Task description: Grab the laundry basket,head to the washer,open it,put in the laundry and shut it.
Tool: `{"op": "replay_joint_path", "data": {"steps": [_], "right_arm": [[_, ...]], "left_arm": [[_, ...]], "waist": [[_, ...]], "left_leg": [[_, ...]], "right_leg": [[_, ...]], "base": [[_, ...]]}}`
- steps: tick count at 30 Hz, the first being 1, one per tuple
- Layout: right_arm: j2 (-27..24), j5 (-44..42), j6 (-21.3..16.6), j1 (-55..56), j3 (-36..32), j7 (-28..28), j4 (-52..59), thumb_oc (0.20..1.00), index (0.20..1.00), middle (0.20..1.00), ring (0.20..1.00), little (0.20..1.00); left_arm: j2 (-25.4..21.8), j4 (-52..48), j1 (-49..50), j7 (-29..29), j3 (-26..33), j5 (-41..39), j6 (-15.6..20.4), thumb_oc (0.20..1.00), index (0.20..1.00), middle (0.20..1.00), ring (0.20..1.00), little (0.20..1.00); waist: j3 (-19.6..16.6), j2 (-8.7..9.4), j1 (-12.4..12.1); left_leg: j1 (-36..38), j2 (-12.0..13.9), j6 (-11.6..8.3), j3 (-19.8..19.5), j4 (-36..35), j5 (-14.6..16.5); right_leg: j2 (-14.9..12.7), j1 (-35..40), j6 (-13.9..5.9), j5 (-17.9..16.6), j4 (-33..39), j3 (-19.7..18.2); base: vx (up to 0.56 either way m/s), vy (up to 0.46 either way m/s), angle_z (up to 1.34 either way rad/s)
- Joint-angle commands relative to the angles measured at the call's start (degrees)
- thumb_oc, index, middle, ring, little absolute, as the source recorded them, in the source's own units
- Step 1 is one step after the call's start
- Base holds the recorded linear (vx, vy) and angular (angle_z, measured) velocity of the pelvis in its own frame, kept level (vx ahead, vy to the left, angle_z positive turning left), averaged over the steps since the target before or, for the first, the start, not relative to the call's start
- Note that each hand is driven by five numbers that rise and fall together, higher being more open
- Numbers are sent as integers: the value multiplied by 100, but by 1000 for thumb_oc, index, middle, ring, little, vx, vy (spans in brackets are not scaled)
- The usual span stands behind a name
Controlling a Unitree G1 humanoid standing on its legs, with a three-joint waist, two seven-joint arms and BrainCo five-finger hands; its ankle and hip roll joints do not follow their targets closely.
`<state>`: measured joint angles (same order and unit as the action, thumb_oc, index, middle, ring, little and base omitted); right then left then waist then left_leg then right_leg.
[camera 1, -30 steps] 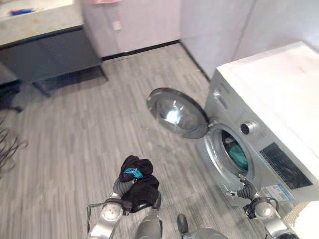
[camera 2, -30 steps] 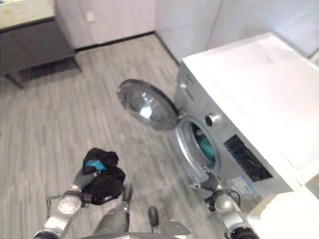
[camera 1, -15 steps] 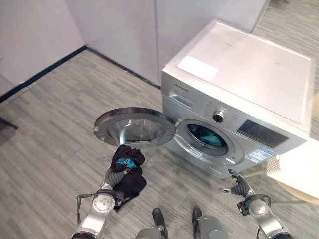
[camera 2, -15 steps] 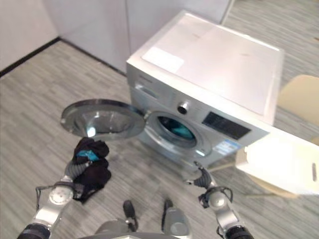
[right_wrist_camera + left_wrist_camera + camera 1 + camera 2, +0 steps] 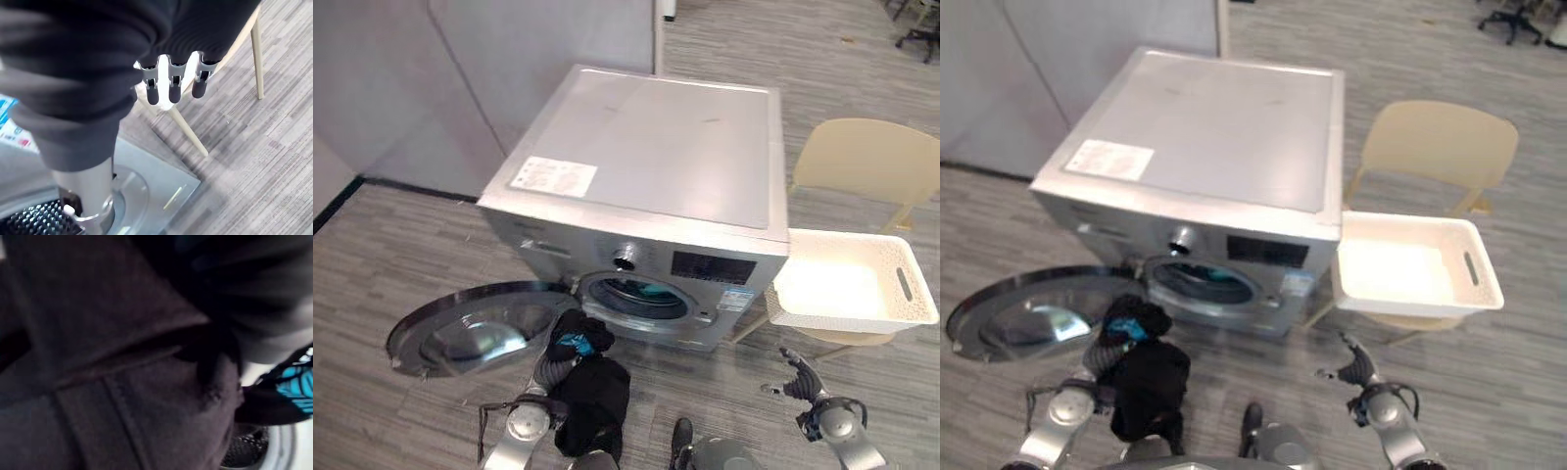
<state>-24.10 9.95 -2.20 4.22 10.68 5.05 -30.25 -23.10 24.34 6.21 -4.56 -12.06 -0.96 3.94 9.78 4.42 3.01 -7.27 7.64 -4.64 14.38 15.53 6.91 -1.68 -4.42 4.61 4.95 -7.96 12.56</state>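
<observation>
The silver washer (image 5: pixel 646 147) stands in the middle, its round door (image 5: pixel 460 333) swung wide open to the left. Teal laundry (image 5: pixel 651 290) lies inside the drum. My left hand (image 5: pixel 546 360) is low in front of the opening, shut on a bundle of dark clothes (image 5: pixel 592 392) with a teal patch; the cloth drapes over it and covers the left wrist view (image 5: pixel 122 382). My right hand (image 5: pixel 798 377) hangs open and holds nothing, right of the washer, its fingers (image 5: pixel 173 83) straight. The white laundry basket (image 5: pixel 901 294) rests on a chair.
A beige chair (image 5: pixel 862 162) holding the basket stands close to the washer's right side; its legs (image 5: pixel 188 132) are near my right hand. A grey partition wall (image 5: pixel 460 78) rises behind the washer. Grey plank floor (image 5: pixel 372 245) spreads to the left.
The camera has swung right: the washer now faces me and the basket on the chair has come into view. The dark clothes hang lower from my left hand.
</observation>
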Motion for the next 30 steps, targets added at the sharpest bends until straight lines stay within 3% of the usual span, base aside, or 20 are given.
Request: {"op": "replay_joint_path", "data": {"steps": [1, 2, 3, 5, 9, 14, 15, 17, 18, 19, 20, 23, 26, 27, 30], "right_arm": [[-92, -162, -142, -185, -32, 179, -245, 1000, 1000, 1000, 1000, 1000], [-91, -162, -143, -190, -33, 180, -248, 1000, 1000, 1000, 1000, 1000], [-75, -171, -147, -229, -22, 193, -310, 1000, 1000, 1000, 1000, 1000], [-69, -186, -155, -223, -42, 195, -324, 1000, 1000, 1000, 1000, 1000], [32, -234, -153, -312, -46, 212, -411, 1000, 1000, 1000, 1000, 1000], [65, -339, -155, -533, 25, 333, -323, 1000, 1000, 1000, 1000, 1000], [56, -400, -163, -708, 67, 434, -236, 1000, 1000, 1000, 1000, 1000], [54, -452, -158, -775, 85, 467, -200, 1000, 1000, 1000, 1000, 1000], [37, -565, -174, -835, 83, 604, 37, 1000, 1000, 1000, 1000, 1000], [36, -566, -173, -844, 78, 605, 41, 1000, 1000, 1000, 1000, 1000], [50, -648, -168, -883, 92, 666, 118, 1000, 1000, 1000, 1000, 1000], [67, -817, -174, -984, 4, 881, 415, 1000, 1000, 1000, 1000, 1000], [110, -972, -239, -1040, -59, 984, 542, 1000, 1000, 1000, 1000, 1000], [121, -1076, -274, -1108, -99, 1066, 622, 1000, 1000, 1000, 1000, 1000], [82, -1132, -352, -1169, -138, 1174, 751, 1000, 1000, 1000, 1000, 1000]], "left_arm": [[-79, -189, -269, -232, 147, 5, 314, 200, 200, 200, 200, 200], [-80, -187, -275, -233, 147, 4, 315, 200, 200, 200, 200, 200], [-26, -170, -302, -274, 160, -86, 312, 200, 200, 200, 200, 200], [10, -147, -281, -251, 157, -111, 312, 200, 200, 200, 200, 200], [-20, -78, -251, -222, 84, -172, 300, 200, 200, 200, 200, 200], [-172, -165, -566, -317, -5, -287, 365, 200, 200, 200, 200, 200], [-178, -179, -863, -465, -58, -348, 401, 200, 200, 200, 200, 200], [-168, -181, -964, -520, -74, -400, 414, 200, 200, 200, 200, 200], [-83, -194, -1142, -693, -101, -600, 435, 200, 200, 200, 200, 200], [-84, -194, -1155, -695, -100, -601, 437, 200, 200, 200, 200, 200], [-10, -151, -1291, -792, -119, -748, 443, 200, 200, 200, 200, 200], [159, -318, -1586, -1064, -105, -961, 477, 200, 200, 200, 200, 200], [222, -333, -1832, -1218, -96, -1095, 517, 200, 200, 200, 200, 200], [252, -295, -2193, -1348, -96, -1232, 527, 200, 200, 200, 200, 200], [215, -254, -2785, -1654, -114, -1401, 600, 200, 200, 200, 200, 200]], "waist": [[196, 79, -206], [190, 82, -203], [209, 36, -240], [192, 5, -238], [259, -35, -183], [556, 15, -207], [795, 33, -184], [813, 30, -167], [911, 29, -132], [899, 23, -132], [928, 29, -112], [974, -25, -55], [929, -60, -18], [932, -105, 39], [866, -177, 118]], "left_leg": [[-392, -380, 95, -843, -443, -480], [-395, -385, 95, -844, -475, -513], [-399, -394, 80, -1160, -684, -602], [-269, -386, 94, -1145, -802, -597], [-92, -454, 312, -908, -759, -463], [-698, -438, 447, -702, -294, -313], [-1177, -447, 512, -684, 152, -209], [-1454, -436, 538, -670, 436, -104], [-1946, -394, 570, -737, 1101, 240], [-2041, -377, 611, -697, 1063, 72], [-2324, -336, 599, -747, 1570, 358], [-3669, -209, 712, -881, 3005, 750], [-4439, -165, 722, -940, 3669, 911], [-5073, -100, 774, -1041, 4262, 1066], [-5899, -4, 828, -1187, 5022, 1315]], "right_leg": [[-28, 351, -785, 124, 369, -338], [-31, 338, -784, 109, 375, -335], [16, 367, -810, 179, 292, -536], [13, 373, -814, 212, 228, -567], [-78, 22, -897, 222, -388, -842], [-175, -732, -931, 223, -895, -963], [-209, -1254, -848, 291, -1304, -947], [-232, -1564, -806, 389, -1606, -938], [-238, -2071, -695, 772, -2230, -932], [-239, -2160, -658, 622, -2184, -891], [-245, -2400, -610, 907, -2596, -904], [-254, -3731, -363, 1351, -3844, -832], [-269, -4447, -288, 1554, -4437, -834], [-296, -5069, -201, 1729, -5007, -877], [-363, -5913, -112, 1972, -5808, -954]], "base": [[149, 98, -98], [140, 122, -88], [135, 142, -94], [142, 170, -74], [23, 199, -45], [-245, 52, -38], [-308, -2, 0], [-223, -16, 11], [-146, -27, 19], [-135, -53, 15], [-146, -41, 11], [-198, -77, 0], [-136, -54, 10], [-97, -5, 6], [-62, -10, 9]]}}
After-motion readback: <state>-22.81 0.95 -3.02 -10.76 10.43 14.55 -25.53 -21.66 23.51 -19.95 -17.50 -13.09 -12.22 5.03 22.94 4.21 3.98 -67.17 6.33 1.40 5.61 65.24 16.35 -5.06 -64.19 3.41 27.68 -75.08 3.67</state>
